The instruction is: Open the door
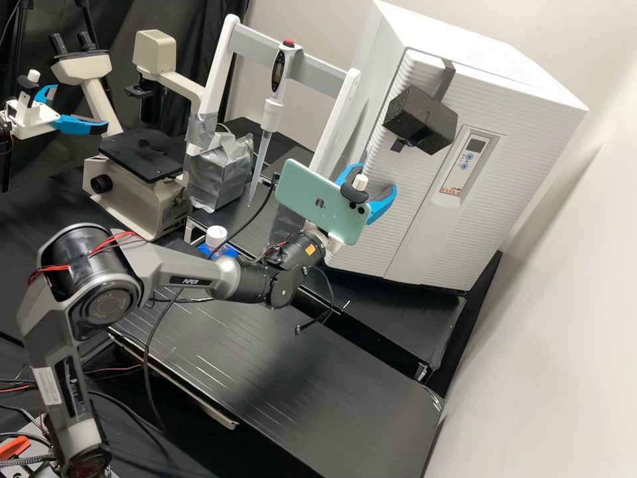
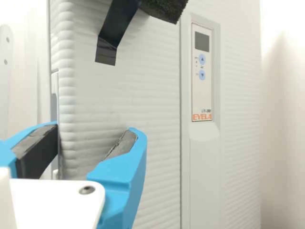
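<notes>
The gripper [image 1: 366, 188] stands open at the left edge of the white cabinet's ribbed door [image 1: 406, 199], below a dark foam block [image 1: 419, 121] fixed near the door's top. The door looks closed. In the wrist view, the open gripper [image 2: 91, 130] has one finger beside the door's side edge and the other in front of the ribbed door face [image 2: 147, 100]. Nothing is held between the padded fingertips. A narrow slot [image 2: 54, 102] runs along that side edge. Whether either finger touches the door, I cannot tell.
A green phone [image 1: 318, 199] is mounted on the wrist. A pipette [image 1: 271, 113] hangs on a grey-white frame left of the cabinet. Behind the arm stand a microscope [image 1: 136, 182], a taped grey box [image 1: 219, 171] and a white-capped bottle [image 1: 216, 236]. A wall [image 1: 551, 285] rises at the right.
</notes>
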Controlling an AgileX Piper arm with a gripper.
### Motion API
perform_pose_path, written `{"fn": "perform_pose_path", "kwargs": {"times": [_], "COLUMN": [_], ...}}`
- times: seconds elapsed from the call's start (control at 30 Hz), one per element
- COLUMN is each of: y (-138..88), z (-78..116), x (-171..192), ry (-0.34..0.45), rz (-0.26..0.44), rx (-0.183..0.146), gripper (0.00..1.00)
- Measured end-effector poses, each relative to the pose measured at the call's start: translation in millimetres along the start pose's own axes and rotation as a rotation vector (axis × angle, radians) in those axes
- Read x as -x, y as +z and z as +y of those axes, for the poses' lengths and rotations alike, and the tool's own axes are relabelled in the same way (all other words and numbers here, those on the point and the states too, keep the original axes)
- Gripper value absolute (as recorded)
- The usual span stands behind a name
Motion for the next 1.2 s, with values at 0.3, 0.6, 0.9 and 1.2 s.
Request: {"fn": "perform_pose_path", "kwargs": {"times": [0.3,0.6,0.9,1.2], "y": [14.0,29.0,45.0,53.9], "z": [7.8,11.6,19.0,25.8], "x": [35.3,57.8,72.0,81.1], "ry": [0.079,0.146,0.214,0.271], "rz": [-0.029,-0.05,-0.065,-0.092], "rx": [-0.041,-0.067,-0.07,-0.076], "gripper": [0.0,0.0,0.0,1.0]}}
